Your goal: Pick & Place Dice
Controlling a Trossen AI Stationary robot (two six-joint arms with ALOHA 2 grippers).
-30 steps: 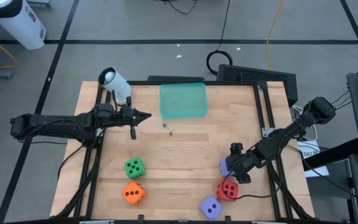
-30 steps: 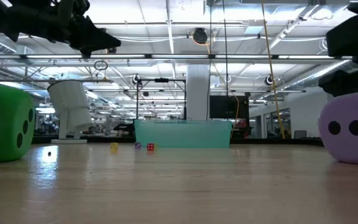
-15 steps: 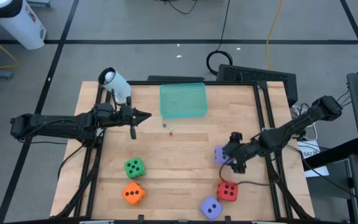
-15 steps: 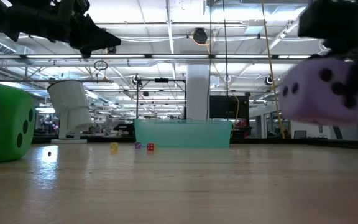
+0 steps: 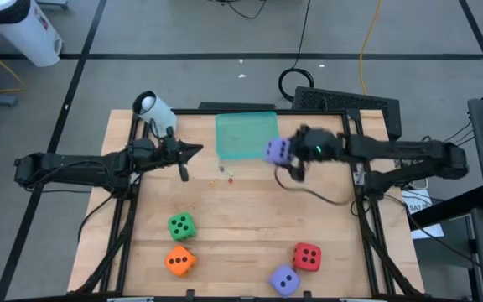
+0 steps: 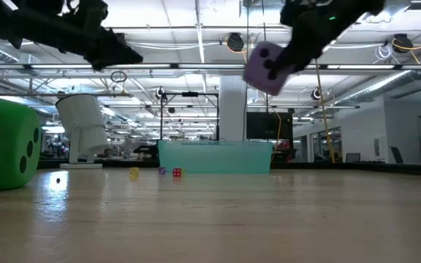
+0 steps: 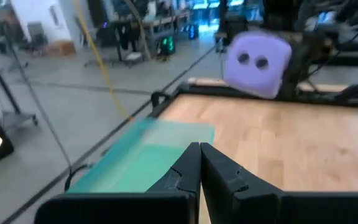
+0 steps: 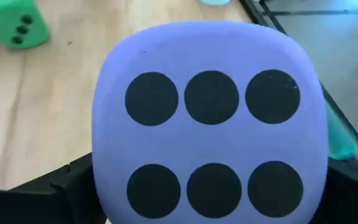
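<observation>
Right tool [image 5: 285, 156] gripping purple-blue die [image 5: 277, 152] between wide-spread fingers, holding it in air just beside teal tray [image 5: 243, 134]; six-pip face filling right wrist view [image 8: 209, 144]. Nothing sitting between die and tray. Left tool [image 5: 193, 152] hovering across tray from it, fingers pressed together, empty. Tiny dice [image 5: 223, 178] lying near tray. Green die [image 5: 182, 226], orange die [image 5: 179, 261], red die [image 5: 307, 257], second purple-blue die [image 5: 284, 280] resting on wooden surface [image 5: 250, 210], well apart from both tools.

Grey floor [image 5: 183, 33] with dark tape lines; wooden table [image 5: 250, 218]; ceiling strip lights [image 6: 196, 33]; white column [image 6: 232, 109].
</observation>
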